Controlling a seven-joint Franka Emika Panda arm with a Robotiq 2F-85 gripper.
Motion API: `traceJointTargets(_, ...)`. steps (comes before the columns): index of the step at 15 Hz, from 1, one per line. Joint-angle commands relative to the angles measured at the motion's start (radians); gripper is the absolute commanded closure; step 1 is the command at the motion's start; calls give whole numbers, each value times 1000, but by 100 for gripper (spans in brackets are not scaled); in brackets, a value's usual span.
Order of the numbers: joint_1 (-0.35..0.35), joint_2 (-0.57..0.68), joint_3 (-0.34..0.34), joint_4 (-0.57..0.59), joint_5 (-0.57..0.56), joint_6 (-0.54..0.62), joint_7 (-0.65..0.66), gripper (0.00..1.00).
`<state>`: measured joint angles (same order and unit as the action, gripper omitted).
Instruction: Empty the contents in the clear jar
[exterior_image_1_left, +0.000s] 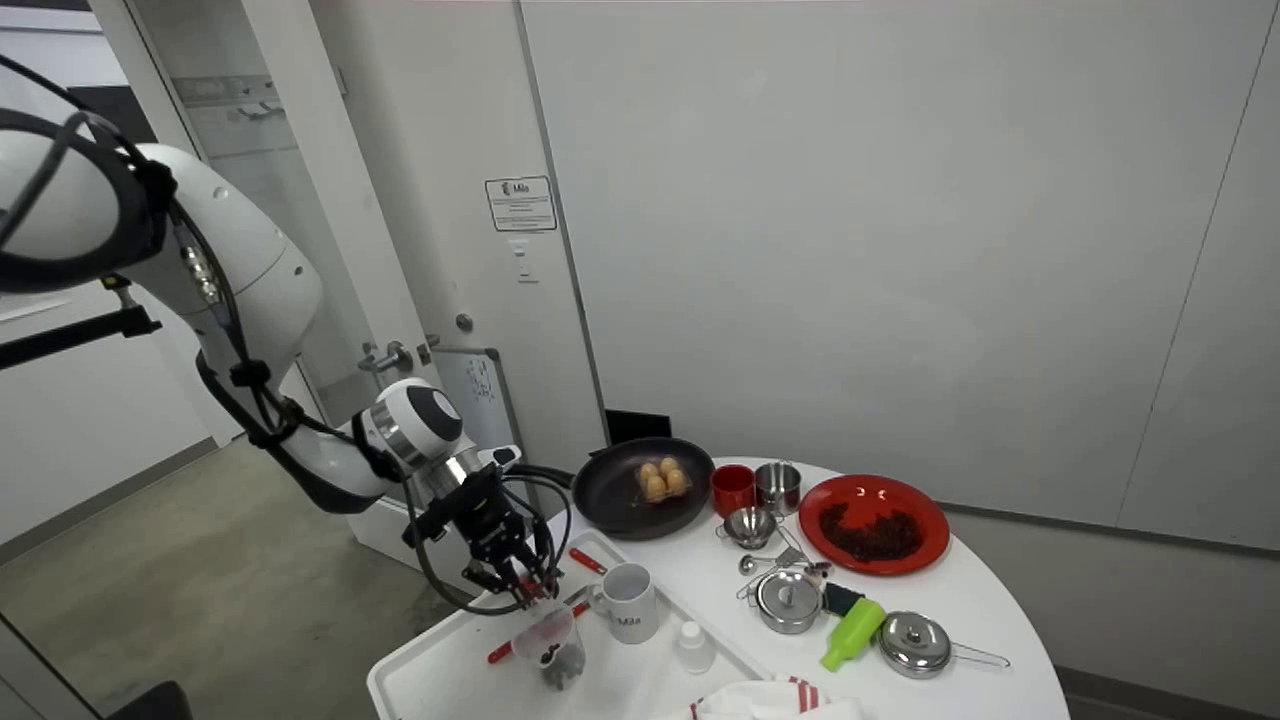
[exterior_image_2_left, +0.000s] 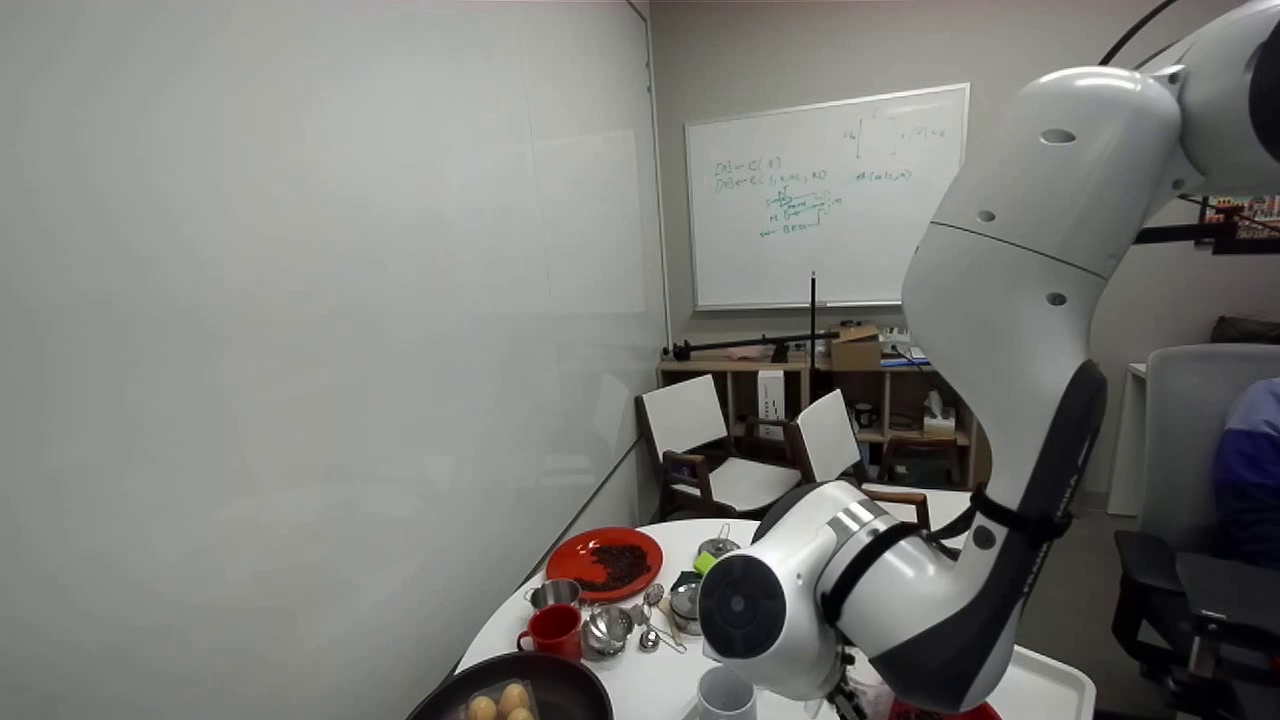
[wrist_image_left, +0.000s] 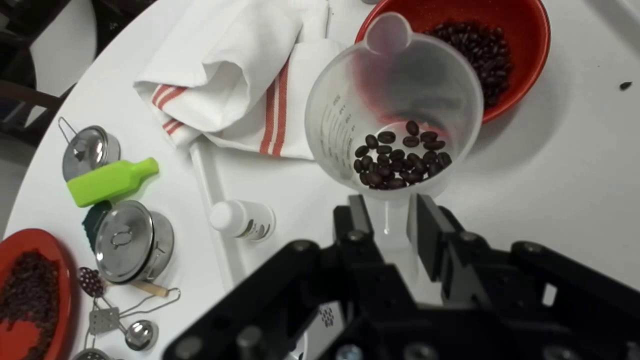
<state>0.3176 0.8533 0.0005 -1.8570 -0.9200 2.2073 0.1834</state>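
Note:
The clear jar (wrist_image_left: 340, 95) is a translucent measuring cup with a spout and printed marks. Dark beans (wrist_image_left: 400, 162) lie on its bottom, in the wrist view. My gripper (wrist_image_left: 387, 202) has its two fingers either side of the jar's handle and is shut on it. In an exterior view the gripper (exterior_image_1_left: 530, 592) holds the jar (exterior_image_1_left: 545, 632) tilted over the white tray (exterior_image_1_left: 410, 665). A red bowl (wrist_image_left: 525, 47) with more dark beans stands beside the jar, partly behind its rim. In an exterior view only a slice of the bowl (exterior_image_2_left: 975, 712) shows below the arm.
A white mug (exterior_image_1_left: 632, 605) and small white bottle (wrist_image_left: 242, 220) stand near the gripper. A striped towel (wrist_image_left: 250, 75) overlaps the tray edge. Red-handled utensils (exterior_image_1_left: 500, 652) lie in the tray. Beyond are small metal pots (exterior_image_1_left: 788, 602), a red plate (exterior_image_1_left: 935, 525) and a black pan (exterior_image_1_left: 605, 490).

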Motion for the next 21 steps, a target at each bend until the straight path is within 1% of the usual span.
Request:
traceJointTargets(1,-27,-87,2,-94,-14,14,72,89)
traceJointTargets(6,-62,-141,-4,-150,31,2,205,89)
traceJointTargets(8,-77,-162,-1,-170,81,-6,266,89)
traceJointTargets(12,-96,-213,-4,-217,188,28,338,90)
traceJointTargets(14,-77,-245,-26,-241,194,35,403,90)
traceJointTargets(16,-58,-274,-48,-259,175,21,488,90)
traceJointTargets(18,-45,-295,-64,-269,168,-18,568,90)
traceJointTargets(20,-56,-306,-59,-274,190,-55,601,91)
traceJointTargets(21,-69,-314,-50,-283,197,-49,599,91)
